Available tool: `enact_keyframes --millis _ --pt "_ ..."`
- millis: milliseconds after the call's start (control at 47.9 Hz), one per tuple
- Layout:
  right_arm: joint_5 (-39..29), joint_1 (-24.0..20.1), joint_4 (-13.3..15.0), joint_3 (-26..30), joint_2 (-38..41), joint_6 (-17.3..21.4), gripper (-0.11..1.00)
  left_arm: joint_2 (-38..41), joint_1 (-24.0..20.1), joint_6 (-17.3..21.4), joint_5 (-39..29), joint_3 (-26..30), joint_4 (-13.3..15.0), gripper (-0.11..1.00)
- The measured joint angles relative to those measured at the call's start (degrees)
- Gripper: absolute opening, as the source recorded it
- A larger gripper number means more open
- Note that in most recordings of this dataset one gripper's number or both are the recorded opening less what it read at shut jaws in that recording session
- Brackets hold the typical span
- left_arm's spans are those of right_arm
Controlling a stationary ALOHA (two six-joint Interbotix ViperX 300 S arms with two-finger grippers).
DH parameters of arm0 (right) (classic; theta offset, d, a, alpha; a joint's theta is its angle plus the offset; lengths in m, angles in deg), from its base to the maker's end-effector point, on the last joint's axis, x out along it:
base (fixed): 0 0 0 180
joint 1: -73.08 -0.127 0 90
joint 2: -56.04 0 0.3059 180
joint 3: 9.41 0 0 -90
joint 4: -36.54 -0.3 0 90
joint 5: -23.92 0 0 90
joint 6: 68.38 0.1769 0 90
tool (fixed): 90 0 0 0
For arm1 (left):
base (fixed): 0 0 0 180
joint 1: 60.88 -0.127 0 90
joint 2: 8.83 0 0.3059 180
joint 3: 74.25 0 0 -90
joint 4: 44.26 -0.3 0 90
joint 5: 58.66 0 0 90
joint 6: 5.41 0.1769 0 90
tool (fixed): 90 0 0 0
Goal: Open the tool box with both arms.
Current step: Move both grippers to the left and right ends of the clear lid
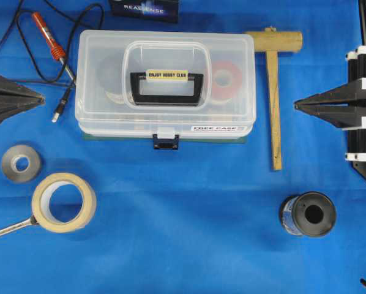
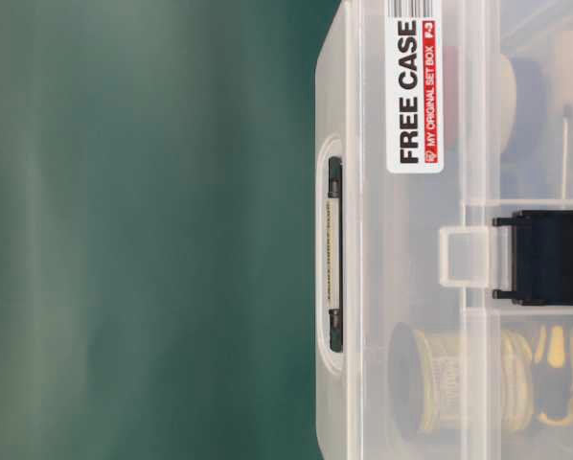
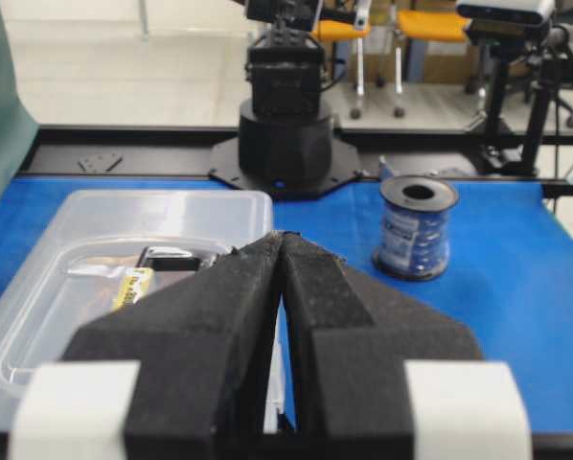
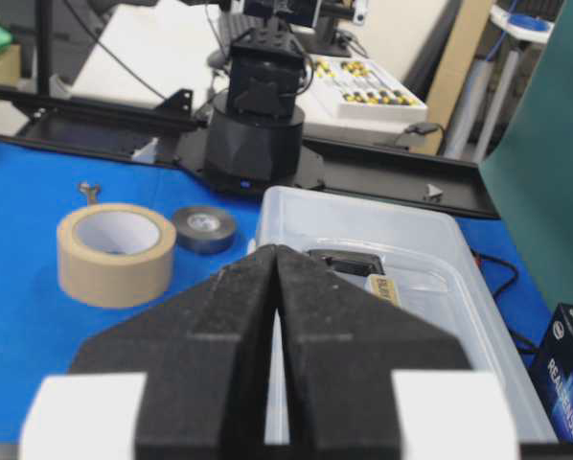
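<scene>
Fingers of both grippers are pressed together and hold nothing: the left gripper [image 1: 42, 97] sits well to the left of the tool box [image 1: 164, 86], the right gripper [image 1: 297, 105] well to its right. Between them the tool box rests closed on the blue table [image 1: 189, 214], its dark latch [image 1: 165, 144] fastened.

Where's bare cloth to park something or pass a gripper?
Widest free patch: the front middle, between the masking tape and the black spool, in front of the tool box. A narrower strip lies between the wooden mallet and the right gripper. Crowded: back left, around the soldering iron and its cables.
</scene>
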Motion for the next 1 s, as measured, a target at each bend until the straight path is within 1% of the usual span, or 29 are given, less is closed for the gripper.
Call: enact_keyframes --millis 104,230,313,459,522,563,584,626,668,730,751,793,855,897,918,960,1001 --pt "-1.67 0.44 -0.09 0.18 0.35 0.18 0.0 0.0 0.09 0.79 -2.46 0.0 1.32 0.0" --pt "-6.77 3.52 -1.32 0.7 0.79 0.53 0.0 0.09 -1.05 2.2 -5.98 0.09 1.67 0.0" --pt "-10.2 6.06 -2.2 0.7 0.88 0.97 0.0 0.18 -3.78 2.29 -9.05 0.09 1.67 0.0" --pt "-16.0 9.93 -2.72 0.7 1.14 1.41 0.01 0.18 -10.02 2.46 -13.71 -0.79 1.67 0.0" --pt "-18.37 11.34 -2.72 0.7 1.58 1.49 0.01 0.26 -12.04 2.55 -15.03 -1.58 1.67 0.01" --pt "-19.69 12.3 -2.72 0.7 2.11 1.58 0.04 0.18 -13.01 2.64 -15.73 -2.2 1.67 0.02" --pt "-20.21 12.83 -2.72 0.7 2.37 1.67 0.08 0.26 -13.45 2.64 -16.0 -2.46 1.67 0.03" --pt "-21.09 13.89 -2.72 0.7 3.16 1.67 0.17 0.18 -14.33 2.64 -16.44 -3.08 1.67 0.1" --pt "-21.88 14.77 -2.72 0.7 4.13 1.76 0.29 0.26 -15.29 2.64 -16.61 -3.78 1.67 0.2" --pt "-22.5 15.91 -2.81 0.62 5.8 1.76 0.48 0.44 -16.17 2.64 -16.88 -4.83 1.67 0.38" --pt "-22.68 16.35 -2.72 0.53 6.42 1.76 0.55 0.62 -16.35 2.55 -16.88 -5.19 1.67 0.46" --pt "-22.85 17.23 -2.81 0.53 7.73 1.76 0.67 0.88 -16.7 2.72 -16.88 -5.71 1.67 0.59" --pt "-23.03 18.63 -2.72 0.26 10.11 1.76 0.8 1.32 -17.14 2.81 -16.96 -6.33 1.67 0.76" --pt "-23.03 19.42 -2.72 0.09 11.95 1.76 0.86 1.85 -17.4 2.81 -16.96 -6.5 1.67 0.85" --pt "-23.03 19.78 -2.81 0.18 12.66 1.76 0.86 2.11 -17.58 2.9 -16.96 -6.59 1.67 0.88" --pt "-23.03 20.21 -2.72 0.09 14.24 1.67 0.84 2.9 -17.84 2.9 -16.88 -6.77 1.58 0.89" --pt "-22.85 20.65 -2.72 0.18 15.56 1.67 0.83 3.78 -18.11 2.9 -16.7 -6.94 1.67 0.87"
